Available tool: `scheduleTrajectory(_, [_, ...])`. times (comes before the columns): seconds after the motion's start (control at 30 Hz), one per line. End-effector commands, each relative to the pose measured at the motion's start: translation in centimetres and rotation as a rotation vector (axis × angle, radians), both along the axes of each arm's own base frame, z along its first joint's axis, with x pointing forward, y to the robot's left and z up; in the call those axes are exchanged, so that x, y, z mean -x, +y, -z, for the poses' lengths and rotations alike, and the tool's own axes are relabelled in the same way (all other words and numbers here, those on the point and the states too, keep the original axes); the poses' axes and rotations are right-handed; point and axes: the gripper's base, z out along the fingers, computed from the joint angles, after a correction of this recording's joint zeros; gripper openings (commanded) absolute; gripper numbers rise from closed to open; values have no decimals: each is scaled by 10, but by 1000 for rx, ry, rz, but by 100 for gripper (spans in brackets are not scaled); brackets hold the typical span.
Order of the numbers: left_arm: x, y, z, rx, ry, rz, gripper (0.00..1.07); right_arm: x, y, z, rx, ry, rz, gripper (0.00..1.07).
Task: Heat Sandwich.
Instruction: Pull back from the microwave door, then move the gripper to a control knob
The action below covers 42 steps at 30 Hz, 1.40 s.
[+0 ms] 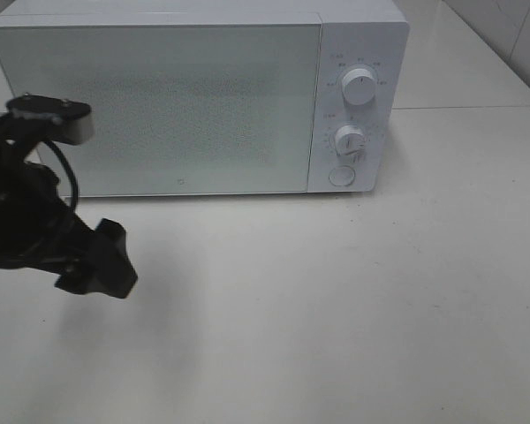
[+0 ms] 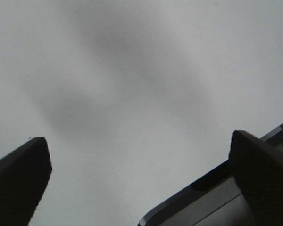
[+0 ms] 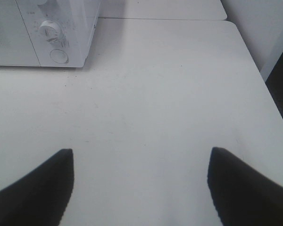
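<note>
Exterior high: white microwave (image 1: pixel 194 97) at the back of a white table (image 1: pixel 336 309), door shut. Panel right of the door has upper knob (image 1: pixel 359 86), lower knob (image 1: pixel 349 140) and a round button (image 1: pixel 342 176) under them. Black left arm (image 1: pixel 18 221) comes in at the left edge. Left gripper (image 1: pixel 102 269) hangs over the table in front of the door's left end, clear of the microwave. Can't judge the jaw gap from this angle. Right arm isn't in this view.

Left wrist: both fingers (image 2: pixel 19 174) dark and spread wide, nothing between them. Bare table with soft shadows beyond them. A pale box edge (image 2: pixel 198 202) with a dark gap along it sits just beside one finger; looks like the microwave's, not certain.

Right wrist: right gripper (image 3: pixel 141 155) also wide, empty, over bare table. Microwave's panel corner is well ahead of it, with one knob and the button showing.

Sandwich: not in any of the three views, so can't tell where it is or how it looks.
</note>
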Motion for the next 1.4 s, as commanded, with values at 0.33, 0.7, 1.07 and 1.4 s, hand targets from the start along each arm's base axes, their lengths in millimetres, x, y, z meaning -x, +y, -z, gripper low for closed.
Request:
scheduleTrajectory(0.33, [6, 98, -44, -18, -8, -333, 98, 4, 0, 0, -1, -32, 5, 75])
scheduleTrajectory(0.7, [32, 130, -62, -53, 34, -472, 98, 4, 0, 0, 0, -32, 5, 75])
scheduleTrajectory(1.07, [87, 130, -60, -42, -51, -493, 98, 4, 0, 0, 0, -32, 5, 75])
scheduleTrajectory(1.4, [137, 132, -52, -28, -201, -535, 98, 4, 0, 0, -1, -32, 5, 75])
